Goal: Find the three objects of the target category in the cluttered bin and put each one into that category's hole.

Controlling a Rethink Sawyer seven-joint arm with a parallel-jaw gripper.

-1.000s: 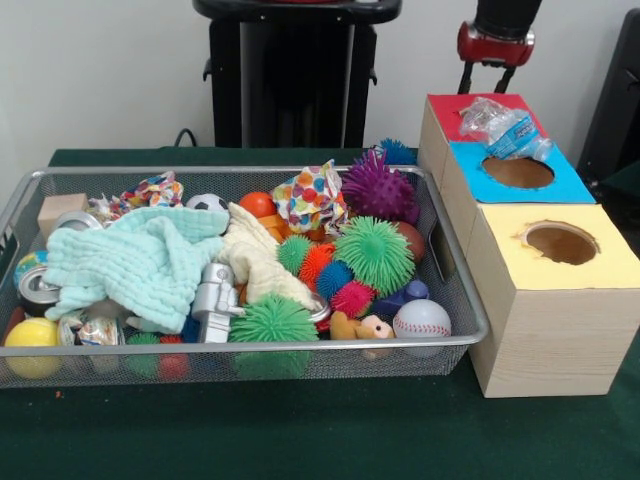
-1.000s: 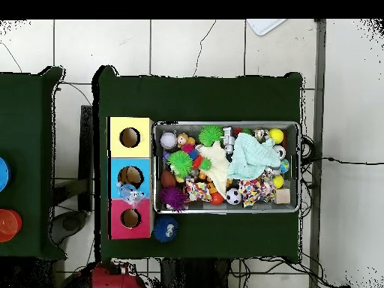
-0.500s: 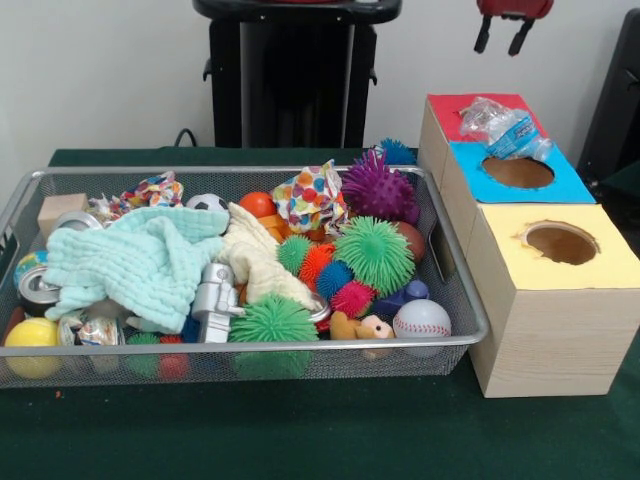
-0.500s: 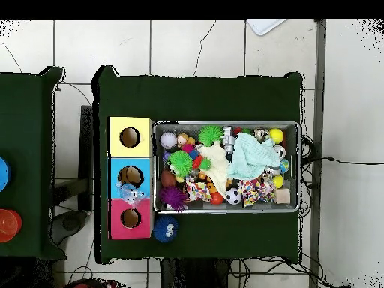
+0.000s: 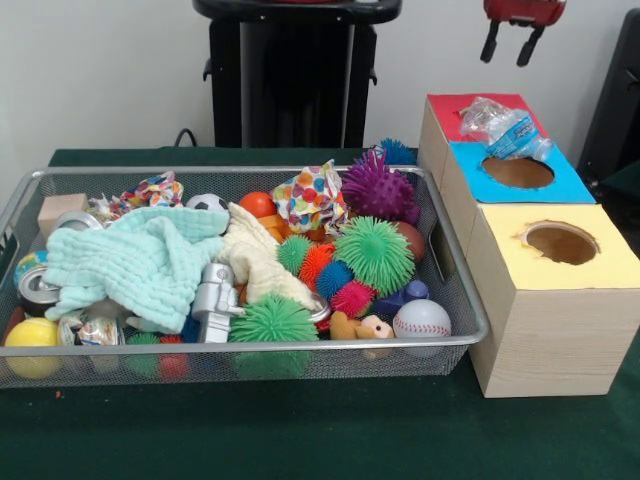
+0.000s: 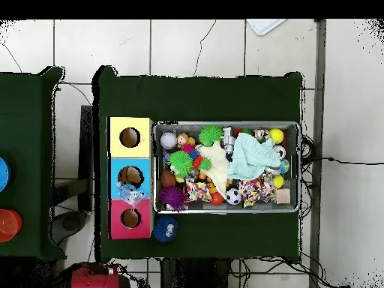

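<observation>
Gripper (image 5: 508, 45) hangs at the top edge above the boxes, fingers spread apart, holding nothing. Crumpled plastic bottle (image 5: 505, 127) lies on the box tops, across the red box (image 5: 455, 110) and blue box (image 5: 560, 185), just beside the blue hole. Wire bin (image 5: 455, 300) full of toys and cloths.

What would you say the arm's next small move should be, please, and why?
Probably bring the pincer down over the crushed plastic bottle and nudge it into the blue box's hole. The pincer hangs open and empty above the boxes, while the bottle lies on the box tops at the hole's far edge, not inside.
</observation>
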